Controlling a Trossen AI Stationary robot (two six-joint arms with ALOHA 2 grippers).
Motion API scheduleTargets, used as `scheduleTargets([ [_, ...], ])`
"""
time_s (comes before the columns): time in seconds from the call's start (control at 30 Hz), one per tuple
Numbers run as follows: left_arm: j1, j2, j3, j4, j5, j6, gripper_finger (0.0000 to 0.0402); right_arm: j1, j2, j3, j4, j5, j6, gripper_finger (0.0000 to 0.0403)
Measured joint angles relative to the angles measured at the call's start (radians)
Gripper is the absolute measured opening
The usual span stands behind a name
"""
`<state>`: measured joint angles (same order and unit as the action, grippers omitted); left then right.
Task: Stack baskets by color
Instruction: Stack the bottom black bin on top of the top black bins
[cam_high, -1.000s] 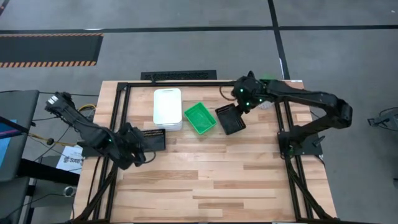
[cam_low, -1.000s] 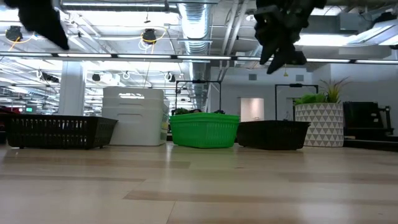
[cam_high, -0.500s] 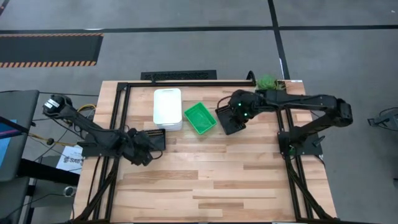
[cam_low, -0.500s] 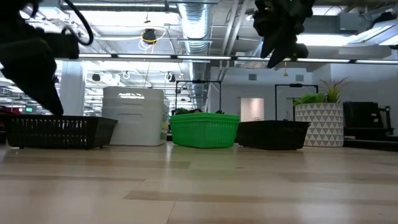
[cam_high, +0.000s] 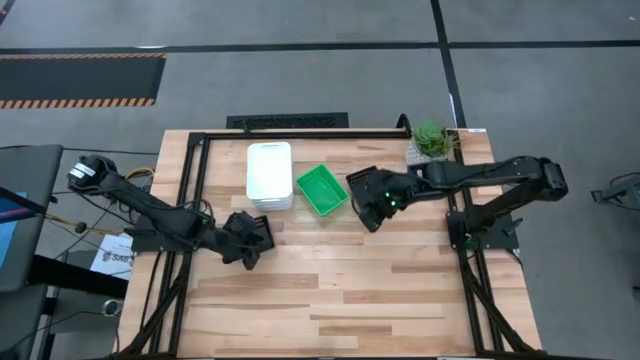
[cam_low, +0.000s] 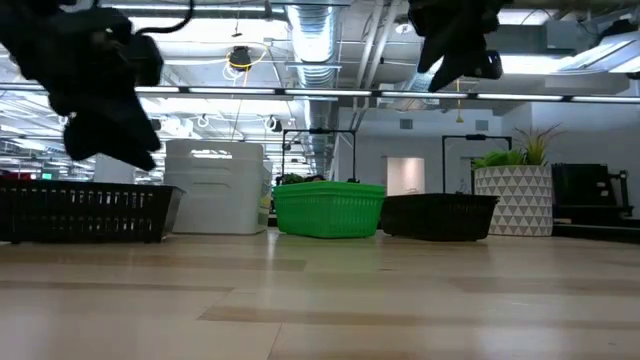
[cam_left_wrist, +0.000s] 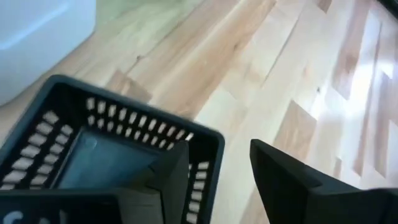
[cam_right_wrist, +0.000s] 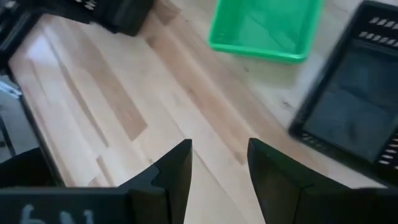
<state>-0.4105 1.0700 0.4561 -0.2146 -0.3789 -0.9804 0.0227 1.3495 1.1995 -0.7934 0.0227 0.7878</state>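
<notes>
Left gripper (cam_left_wrist: 214, 180) spread, both fingers still above the rim of a black basket (cam_left_wrist: 118, 149), one over its inside, the other outside: set to pinch that wall, likely to lift it.

Right gripper (cam_right_wrist: 217, 168) spread, holding nothing, above bare table (cam_right_wrist: 124, 112); second black basket (cam_right_wrist: 354, 106) beside it, green basket (cam_right_wrist: 267, 28) ahead.

White stack (cam_high: 269, 174) beyond left gripper.

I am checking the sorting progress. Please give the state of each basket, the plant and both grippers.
white baskets: stacked, upright on the table.
green basket: upright, empty on top, beside the white stack.
black basket on the left: on the table, left fingers still above its wall.
black basket on the right: on the table, not gripped.
plant: upright at the table's far right corner.
left gripper: open, above the basket wall.
right gripper: open, empty.
</notes>
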Motion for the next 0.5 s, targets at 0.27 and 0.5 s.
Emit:
scheduleTargets([
  [0.27, 0.049, 0.183, 0.083, -0.036, 0.028, 0.101, 0.0122, 0.139, 0.0, 0.0, 0.031, 0.095, 0.074, 0.0175],
  [0.5, 0.036, 0.275, 0.226, -0.223, -0.02, 0.158, 0.0017, 0.217, 0.0, 0.0, 0.029, 0.171, 0.105, 0.017],
])
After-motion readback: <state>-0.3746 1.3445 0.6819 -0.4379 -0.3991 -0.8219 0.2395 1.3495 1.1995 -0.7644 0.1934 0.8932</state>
